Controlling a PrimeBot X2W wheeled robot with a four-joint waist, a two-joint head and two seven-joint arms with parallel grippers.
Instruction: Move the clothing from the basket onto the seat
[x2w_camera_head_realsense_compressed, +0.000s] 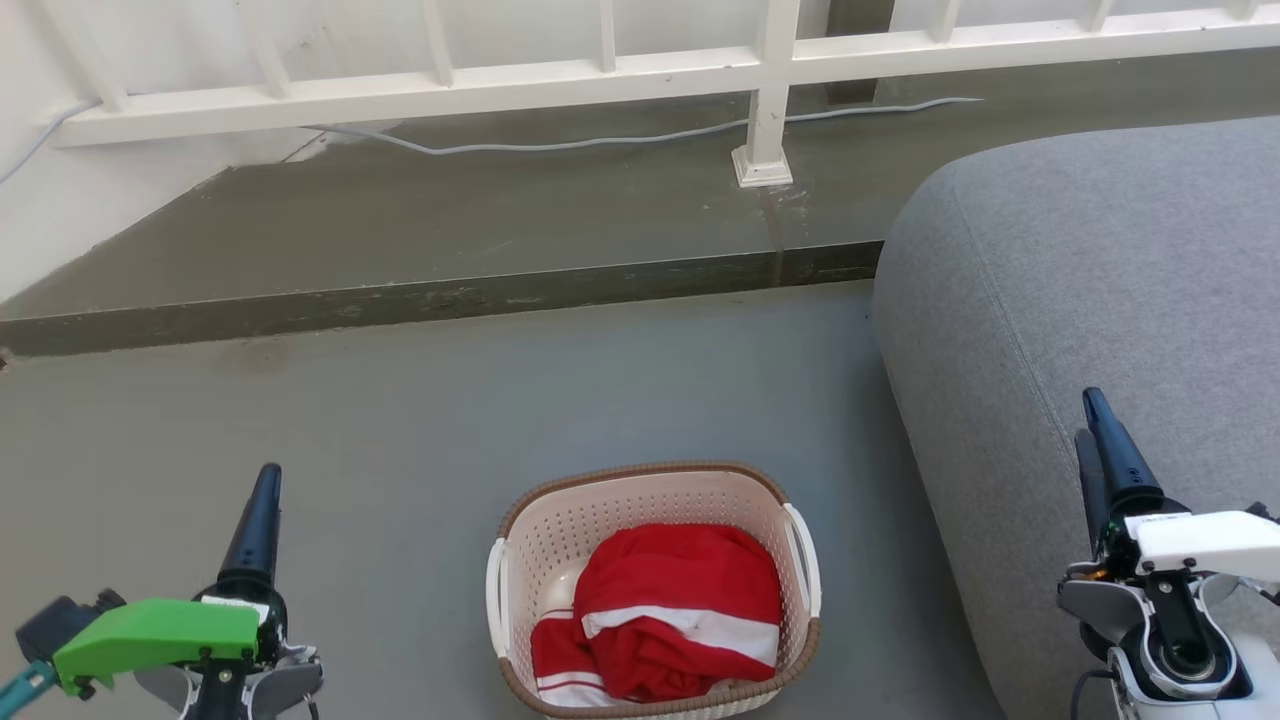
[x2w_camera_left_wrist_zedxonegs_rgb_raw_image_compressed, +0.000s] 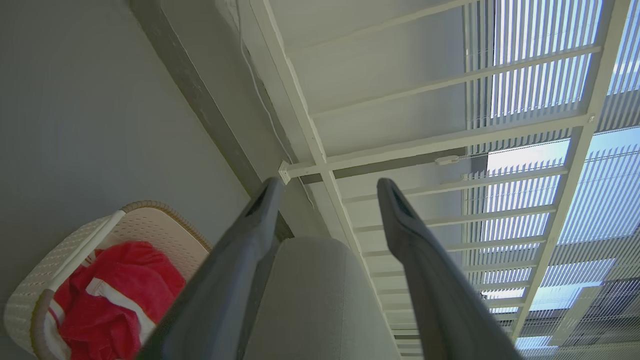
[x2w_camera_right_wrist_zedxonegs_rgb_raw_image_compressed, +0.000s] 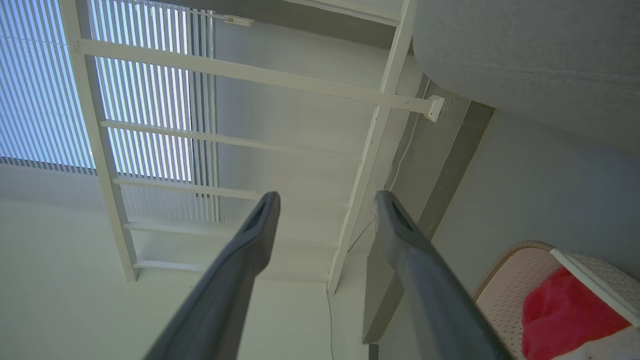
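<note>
Waiting at the start of the job, I have both tools empty. My left gripper (x2w_camera_left_wrist_zedxonegs_rgb_raw_image_compressed: 330, 186) shows its two dark fingers spread wide in its wrist view, and my right gripper (x2w_camera_right_wrist_zedxonegs_rgb_raw_image_compressed: 327, 196) stands just as wide in its own, with nothing between either pair. The clothing (x2w_camera_head_realsense_compressed: 680, 600), a red heap with white stripes, lies bundled inside the basket (x2w_camera_head_realsense_compressed: 640, 472) at the bottom centre of the head view, on the floor between my arms. The seat (x2w_camera_head_realsense_compressed: 1100, 260) takes up the right side of that view, near the basket, and none of the red cloth lies on it. I judge the step in hand is the first reach. Next I must bring one gripper down over the heap, clear of the rim and handles, and pinch a thick fold.
</note>
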